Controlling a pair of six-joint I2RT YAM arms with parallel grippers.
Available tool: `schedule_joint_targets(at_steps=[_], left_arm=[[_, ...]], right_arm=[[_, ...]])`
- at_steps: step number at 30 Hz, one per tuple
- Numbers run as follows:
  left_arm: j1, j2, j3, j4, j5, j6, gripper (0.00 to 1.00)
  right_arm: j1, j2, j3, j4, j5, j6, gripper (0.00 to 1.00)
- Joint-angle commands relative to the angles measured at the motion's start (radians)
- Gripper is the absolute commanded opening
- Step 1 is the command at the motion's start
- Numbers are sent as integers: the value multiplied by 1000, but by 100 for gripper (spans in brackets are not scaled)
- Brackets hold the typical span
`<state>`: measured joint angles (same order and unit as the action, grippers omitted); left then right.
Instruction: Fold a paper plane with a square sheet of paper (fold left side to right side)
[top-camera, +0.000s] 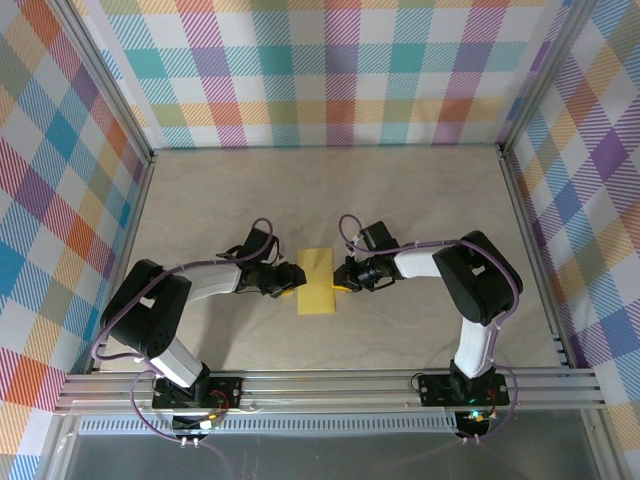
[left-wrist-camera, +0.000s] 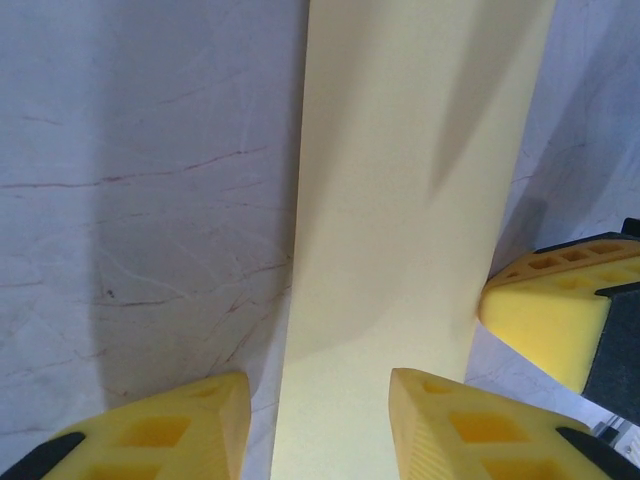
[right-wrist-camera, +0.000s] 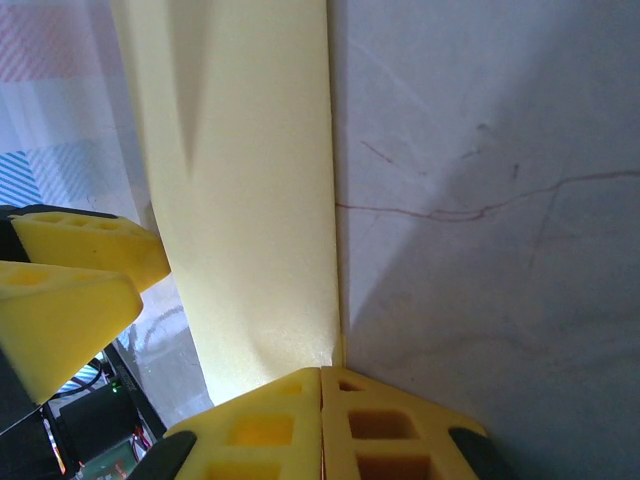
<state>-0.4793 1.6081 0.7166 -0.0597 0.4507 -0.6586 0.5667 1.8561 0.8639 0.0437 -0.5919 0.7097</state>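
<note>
The square sheet of paper (top-camera: 318, 282) lies mid-table, folded over into a narrow yellow rectangle; a paper plane is out of view. My left gripper (top-camera: 285, 280) is at the sheet's left edge. In the left wrist view the sheet (left-wrist-camera: 400, 200) runs between the fingers of the open left gripper (left-wrist-camera: 320, 385), one finger over the bare table and one over the paper. My right gripper (top-camera: 343, 278) is at the sheet's right edge. In the right wrist view the right gripper (right-wrist-camera: 322, 372) is shut, its tips meeting at the edge of the sheet (right-wrist-camera: 250, 180). I cannot tell whether paper is pinched.
The marbled tabletop (top-camera: 420, 200) has free room behind and to both sides of the sheet. Metal frame rails (top-camera: 330, 385) run along the near edge, and checked walls (top-camera: 330, 70) close in the back and sides. The left gripper's fingers (right-wrist-camera: 70, 270) show beyond the sheet in the right wrist view.
</note>
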Motion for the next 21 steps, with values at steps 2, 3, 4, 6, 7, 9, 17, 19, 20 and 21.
schedule_joint_targets(at_steps=[2,3,4,6,7,9,17,19,20,21], left_arm=[[-2,42,10,63,56,7,38],[-2,42,9,68,60,7,37],[-2,41,7,71,61,5,36],[-2,39,2,86,68,1,34],[-2,38,1,92,72,-2,34],[-2,36,-5,112,85,-9,33],[-2,14,-20,131,73,-21,33],[-2,5,-22,128,71,-19,34],[-2,-1,-23,129,73,-19,34],[-2,-4,-23,134,78,-19,35]], right_arm=[[9,32,2,-63,31,-21,8],[9,32,0,-64,32,-21,8],[9,32,0,-64,33,-21,8],[9,33,-1,-64,33,-21,8],[9,34,-2,-62,33,-21,8],[9,34,-3,-61,33,-21,8],[9,32,-8,-61,35,-21,8],[9,31,-8,-63,35,-21,8],[9,31,-7,-60,35,-23,8],[8,31,-8,-60,35,-22,8]])
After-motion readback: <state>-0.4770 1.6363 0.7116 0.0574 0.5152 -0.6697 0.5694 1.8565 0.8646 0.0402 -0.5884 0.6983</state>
